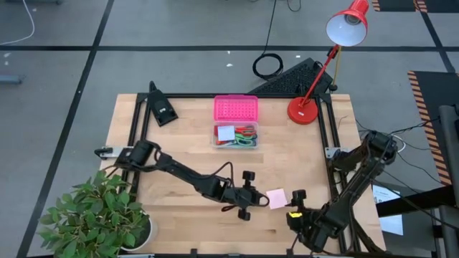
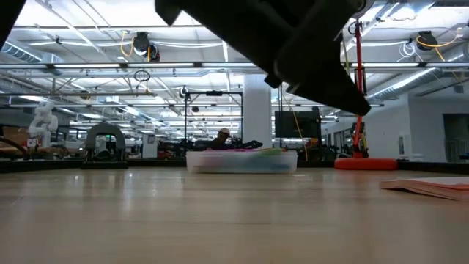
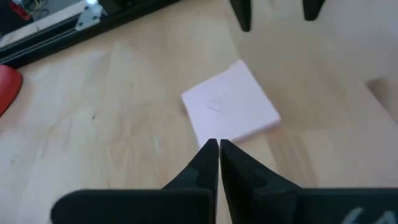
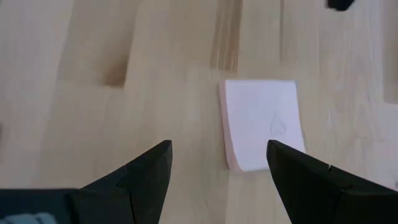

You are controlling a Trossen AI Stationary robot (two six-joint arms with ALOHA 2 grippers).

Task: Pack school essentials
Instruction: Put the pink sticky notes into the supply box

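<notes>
Between grippers: pink notepad (image 1: 277,198) flat on table; left gripper (image 1: 262,200) closed, right gripper (image 1: 296,203) spread apart.

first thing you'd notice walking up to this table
Probably the pink notepad lying alone on bare wood near the table's front edge, with the left gripper, fingers shut, on one side and the right gripper, fingers open, on the other. Next, the clear box at the table's middle back, scissors and a blue notepad inside, its pink lid behind it, and the red desk lamp at the back right corner.
</notes>
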